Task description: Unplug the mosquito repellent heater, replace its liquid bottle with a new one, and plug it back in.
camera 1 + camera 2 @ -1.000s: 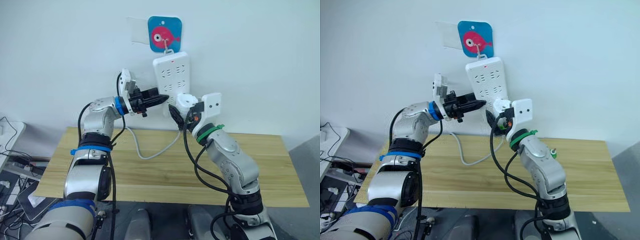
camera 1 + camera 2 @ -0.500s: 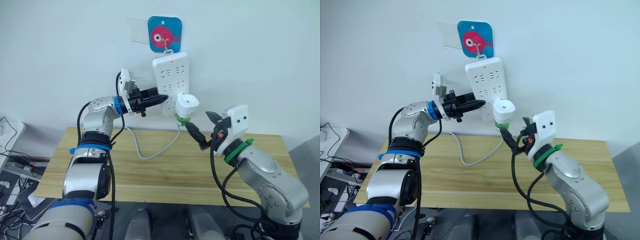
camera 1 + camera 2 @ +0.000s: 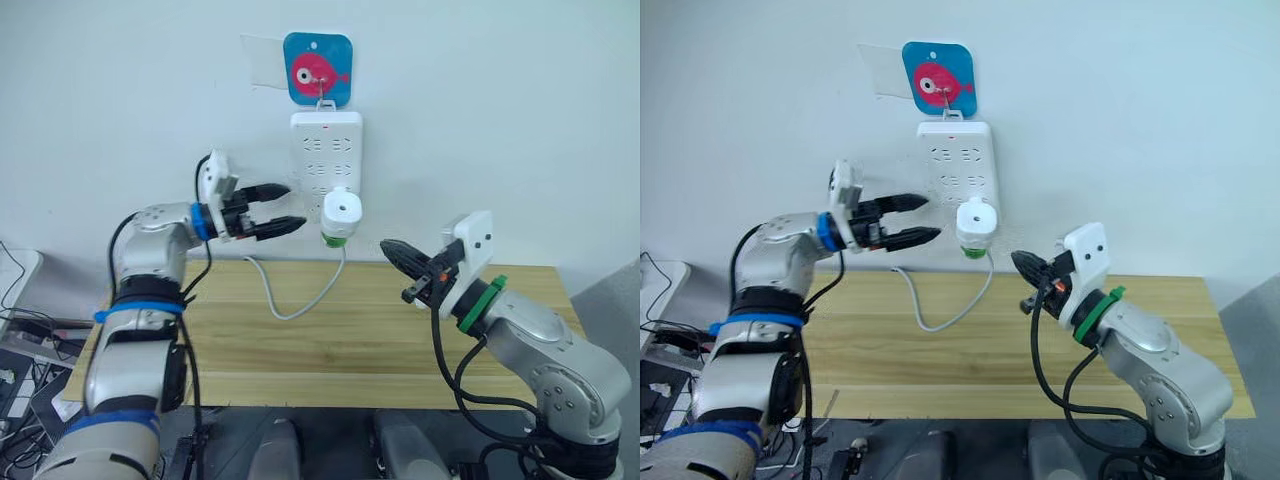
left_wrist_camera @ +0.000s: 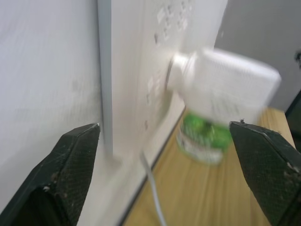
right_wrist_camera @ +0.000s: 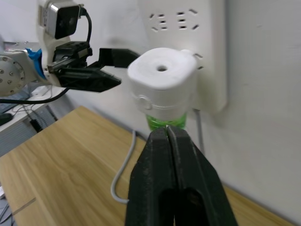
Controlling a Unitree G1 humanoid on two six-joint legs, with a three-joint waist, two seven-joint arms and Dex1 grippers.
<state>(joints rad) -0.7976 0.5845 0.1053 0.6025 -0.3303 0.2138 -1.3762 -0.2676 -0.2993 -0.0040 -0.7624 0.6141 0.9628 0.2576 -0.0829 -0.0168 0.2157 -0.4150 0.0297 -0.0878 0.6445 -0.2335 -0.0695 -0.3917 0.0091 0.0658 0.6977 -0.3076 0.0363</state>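
From the head views, the mosquito repellent heater [image 3: 340, 209] sits plugged into the lower part of the white power strip [image 3: 325, 150], which hangs on the wall under a blue fish hook plate [image 3: 317, 69], with a green liquid bottle [image 3: 333, 239] screwed in beneath the heater. The strip's grey cable [image 3: 290, 300] loops down onto the wooden counter [image 3: 330, 330]. The left gripper [image 3: 280, 207] hangs just beside the strip's left edge, its two black fingers spread apart and holding nothing. The right gripper [image 3: 390, 248] is off to the right of the heater, near but not touching, fingers pressed together and empty. In the left wrist view, the spread fingers [image 4: 70, 165] frame the strip's side and the heater [image 4: 225, 84] with its bottle [image 4: 202, 136]; the picture is smeared there, so the bottle's contents are hard to judge, though it looks green above and whitish below. In the right wrist view, the closed fingers [image 5: 174, 188] point at the bottle below the heater [image 5: 162, 80], with the left gripper [image 5: 117, 66] beyond it.
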